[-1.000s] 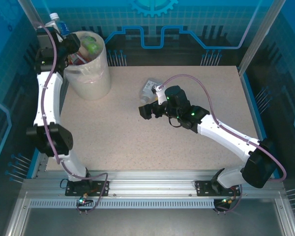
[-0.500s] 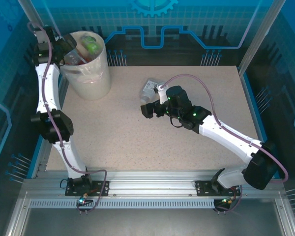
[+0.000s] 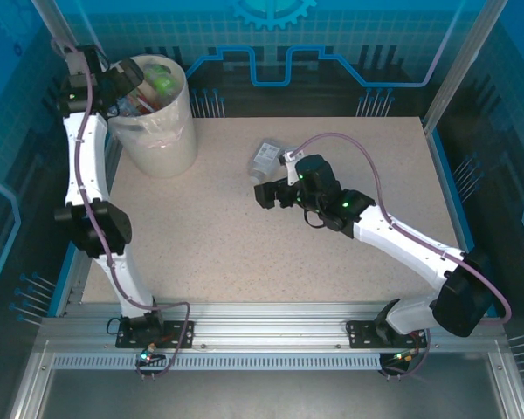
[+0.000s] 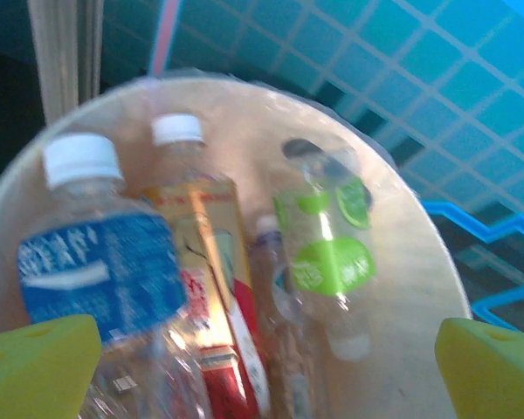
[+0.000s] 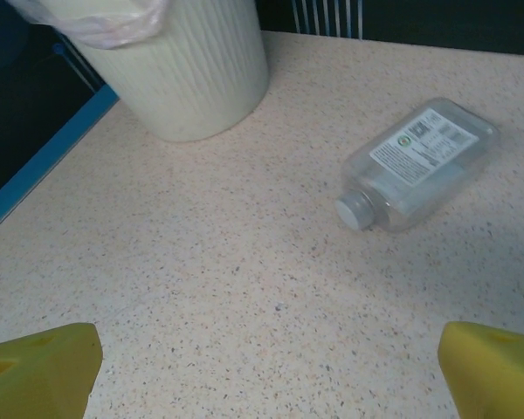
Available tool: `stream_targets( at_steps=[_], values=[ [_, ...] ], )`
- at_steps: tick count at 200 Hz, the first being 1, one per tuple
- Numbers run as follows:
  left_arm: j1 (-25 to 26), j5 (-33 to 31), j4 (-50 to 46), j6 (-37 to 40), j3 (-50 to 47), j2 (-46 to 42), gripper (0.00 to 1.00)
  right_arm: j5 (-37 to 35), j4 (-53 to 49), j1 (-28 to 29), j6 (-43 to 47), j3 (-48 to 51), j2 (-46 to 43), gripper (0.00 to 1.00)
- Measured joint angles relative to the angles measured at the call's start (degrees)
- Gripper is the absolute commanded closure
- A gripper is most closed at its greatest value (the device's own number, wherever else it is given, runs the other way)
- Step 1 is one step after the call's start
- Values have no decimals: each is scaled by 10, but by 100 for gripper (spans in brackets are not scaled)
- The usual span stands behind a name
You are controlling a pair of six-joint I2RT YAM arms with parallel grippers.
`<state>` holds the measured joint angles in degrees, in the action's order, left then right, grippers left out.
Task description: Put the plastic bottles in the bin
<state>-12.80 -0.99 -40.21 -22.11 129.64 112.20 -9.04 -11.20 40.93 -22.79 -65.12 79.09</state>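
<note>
The bin (image 3: pixel 164 144) stands at the far left corner of the tabletop (image 3: pixel 244 253), cream-white with a clear liner folded over its rim. In the left wrist view we look down into the bin (image 4: pixel 402 262) and see several plastic bottles packed inside: a clear one with a blue label and white cap (image 4: pixel 96 271), an orange one with a red label and white cap (image 4: pixel 205 262), and a clear one with green round labels (image 4: pixel 327 253); the view is blurry, so we cannot count them all. One more clear bottle (image 3: pixel 266 157) lies on its side on the tabletop, towards the far edge and a little left of the middle, well apart from the bin. In the right wrist view this bottle (image 5: pixel 415 166) shows a white label and a grey cap. The left gripper (image 3: pixel 127 77) hangs over the bin's left rim, its jaws spread wide with nothing between them (image 4: pixel 262 371). The right gripper (image 3: pixel 264 194) sits just on the near side of the lone bottle, not touching it, jaws fully apart and empty (image 5: pixel 262 371).
</note>
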Motion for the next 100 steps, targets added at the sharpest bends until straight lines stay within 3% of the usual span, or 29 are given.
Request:
stream_targets(
  at_steps=[61,100],
  values=[
    [174,8,106,16,-195,-154,1,-28,-14,-47,-108,37,-1,0],
    [276,-3,144,41,-250,-159,1,-42,-29,-76,-166,75,-24,0]
  ],
)
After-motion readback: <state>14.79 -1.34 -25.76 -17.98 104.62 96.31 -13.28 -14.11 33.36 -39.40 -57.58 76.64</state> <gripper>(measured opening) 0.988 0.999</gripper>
